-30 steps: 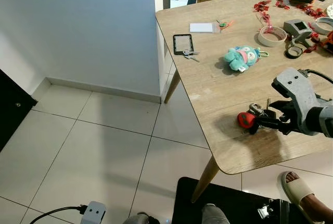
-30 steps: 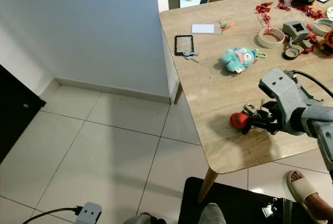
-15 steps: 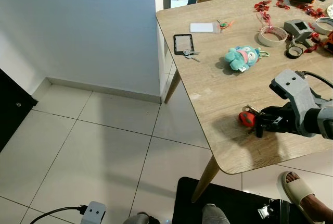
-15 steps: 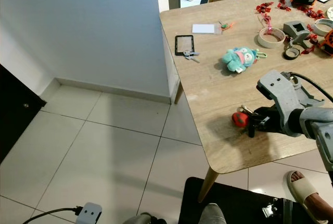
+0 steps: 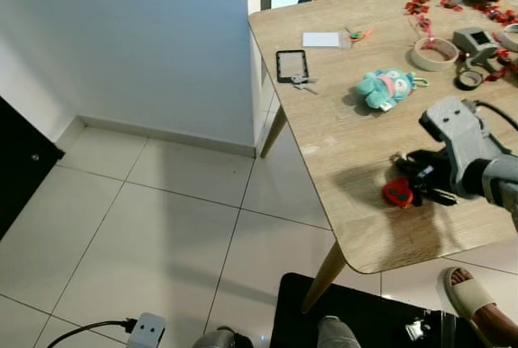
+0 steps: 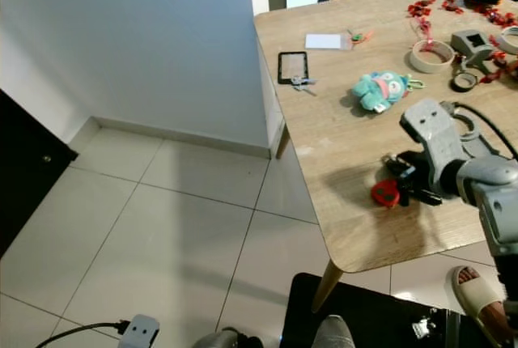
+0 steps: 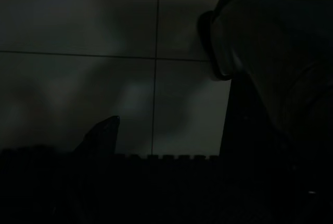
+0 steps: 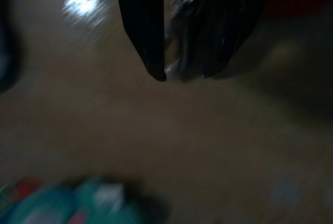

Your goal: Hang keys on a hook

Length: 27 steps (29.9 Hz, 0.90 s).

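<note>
Head stereo pair looks forward-down from above; both share table (image 5: pixel 356 154) corner and floor (image 5: pixel 146 227). Left wrist cam: dark, facing floor tiles. Right wrist cam: close, blurred, over tabletop.

on the surface (image 5: pixel 348 142): two sets of keys, one with a red fob (image 5: pixel 398 193), one by the black card holder (image 5: pixel 301 82); one teal plush toy (image 5: pixel 383 88); one white card (image 5: pixel 321 39); three tape rolls (image 5: pixel 433 53) (image 5: pixel 468 79).

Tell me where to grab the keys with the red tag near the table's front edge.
Grip the metal key bunch, not the flat red tag, coming from the right, as the right end effector does. The bunch stands proud of the table, giving the fingers purchase.
</note>
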Tool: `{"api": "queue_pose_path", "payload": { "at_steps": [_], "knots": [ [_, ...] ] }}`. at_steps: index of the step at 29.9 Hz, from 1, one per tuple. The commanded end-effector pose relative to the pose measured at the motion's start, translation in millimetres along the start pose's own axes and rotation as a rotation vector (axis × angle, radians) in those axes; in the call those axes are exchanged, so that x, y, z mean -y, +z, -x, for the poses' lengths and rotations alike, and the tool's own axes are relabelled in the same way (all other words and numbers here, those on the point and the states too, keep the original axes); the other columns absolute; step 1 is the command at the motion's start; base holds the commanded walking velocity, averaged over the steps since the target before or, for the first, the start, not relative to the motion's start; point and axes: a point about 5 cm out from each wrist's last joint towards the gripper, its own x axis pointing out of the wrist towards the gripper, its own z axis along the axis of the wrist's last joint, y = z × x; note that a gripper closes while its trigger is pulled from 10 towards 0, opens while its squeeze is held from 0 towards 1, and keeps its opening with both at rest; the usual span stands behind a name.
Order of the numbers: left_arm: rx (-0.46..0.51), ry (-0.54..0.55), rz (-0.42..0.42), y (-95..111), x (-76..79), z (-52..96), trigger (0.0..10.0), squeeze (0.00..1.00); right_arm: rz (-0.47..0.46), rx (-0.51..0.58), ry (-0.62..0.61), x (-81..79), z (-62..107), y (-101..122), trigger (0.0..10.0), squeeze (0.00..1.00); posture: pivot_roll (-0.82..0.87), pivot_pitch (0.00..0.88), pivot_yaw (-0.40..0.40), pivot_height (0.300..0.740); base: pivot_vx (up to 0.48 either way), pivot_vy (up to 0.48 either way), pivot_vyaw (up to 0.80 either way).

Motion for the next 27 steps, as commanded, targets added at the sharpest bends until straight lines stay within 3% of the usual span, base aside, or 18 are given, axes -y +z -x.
{"api": "queue_pose_path", "payload": {
  "at_steps": [1,8,10,14,15,16,17,24,25,26,27],
  "knots": [
    [-0.037,-0.008,-0.002,-12,1.9,2.5,10.0,0.00,-0.016,0.030,-0.027,3.5,0.3,0,10.0,0.00,-0.16,0.221,0.108,0.740,0.000,0.000,0.00],
    [-0.035,-0.007,-0.003,-11,1.7,2.2,10.0,0.00,-0.027,0.044,-0.061,5.4,-1.9,0,10.0,0.00,-0.16,0.216,0.108,0.740,0.000,0.000,0.00],
    [-0.034,-0.009,-0.006,-10,1.6,2.1,10.0,0.00,-0.047,-0.026,-0.015,1.6,-0.6,-6,10.0,0.00,-0.16,0.216,0.108,0.740,0.000,0.000,0.00],
    [-0.035,-0.008,-0.009,-10,1.3,2.1,10.0,0.00,-0.062,-0.065,-0.012,2.8,3.1,-8,10.0,0.00,-0.16,0.212,0.111,0.740,0.000,0.000,0.00],
    [-0.034,-0.008,-0.009,-10,1.1,2.1,10.0,0.00,-0.061,-0.069,-0.027,5.9,4.9,-7,10.0,0.22,-0.16,0.212,0.111,0.740,0.000,0.000,0.00],
    [-0.034,-0.008,-0.009,-10,1.1,2.1,10.0,0.00,-0.061,-0.069,-0.027,5.9,4.9,-7,10.0,0.22,-0.16,0.212,0.111,0.740,0.000,0.000,0.00],
    [-0.035,-0.007,-0.010,-9,0.8,2.1,10.0,0.00,-0.028,-0.089,-0.045,10.2,8.7,-6,10.0,1.00,-0.16,0.212,0.111,0.740,0.000,0.000,0.00],
    [-0.035,-0.011,-0.010,-9,1.1,2.1,10.0,0.00,-0.018,-0.085,-0.055,13.3,15.9,5,10.0,1.00,-0.16,0.217,0.112,0.740,0.000,0.000,0.00],
    [-0.035,-0.012,-0.010,-10,1.6,2.1,10.0,0.00,-0.020,-0.092,-0.046,12.3,16.5,5,10.0,0.86,-0.16,0.217,0.112,0.740,0.000,0.000,0.00],
    [-0.035,-0.012,-0.010,-10,1.6,2.1,10.0,0.00,-0.020,-0.092,-0.046,12.3,16.5,5,10.0,0.86,-0.16,0.217,0.112,0.740,0.000,0.000,0.00],
    [-0.035,-0.015,-0.010,-10,2.6,1.7,10.0,0.00,-0.022,-0.112,-0.020,9.8,17.3,5,10.0,0.41,-0.16,0.220,0.111,0.740,0.000,0.000,0.00]
  ]
}}
